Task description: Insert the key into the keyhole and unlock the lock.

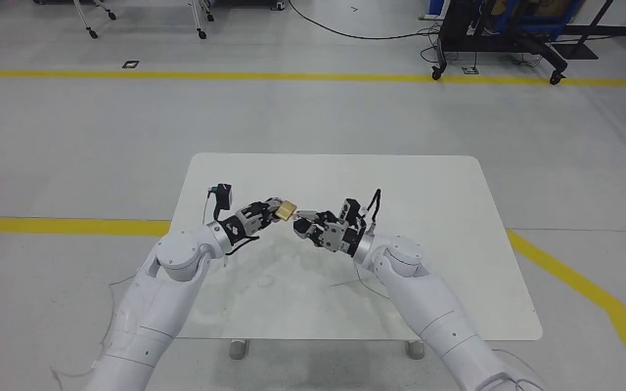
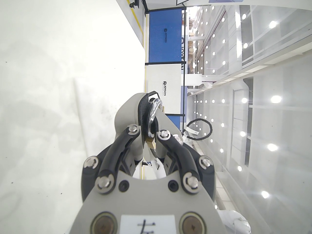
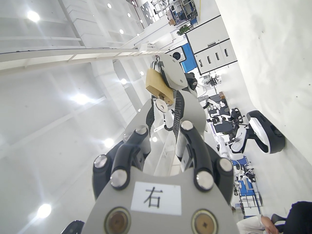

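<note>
**Operator:** Where is the lock?

**Me:** In my left gripper (image 1: 275, 210), which is closed on the brass lock (image 1: 286, 208) and holds it in the air above the middle of the bench (image 1: 440, 195). In my left wrist view the silver shackle (image 2: 154, 109) sits between the fingers (image 2: 129, 120), and a corner of the brass body shows nearer the wrist.

**Operator:** And the key?

**Me:** My right gripper (image 3: 165, 107) is still closing on the key (image 3: 161, 105). Its round silver head lies between that gripper's fingers and touches the end of the lock opposite the shackle. The blade is hidden — I cannot tell how far in it goes.

**Operator:** How do the two grippers stand?

**Me:** Tip to tip, with the lock between them. The left one is on the shackle end and the right one is at the key end. From above, the right gripper is just beside the lock, on its right and a little toward the bench's front edge.

**Operator:** Is the shackle sprung?

**Me:** I cannot tell — my fingers cover its ends.
</note>
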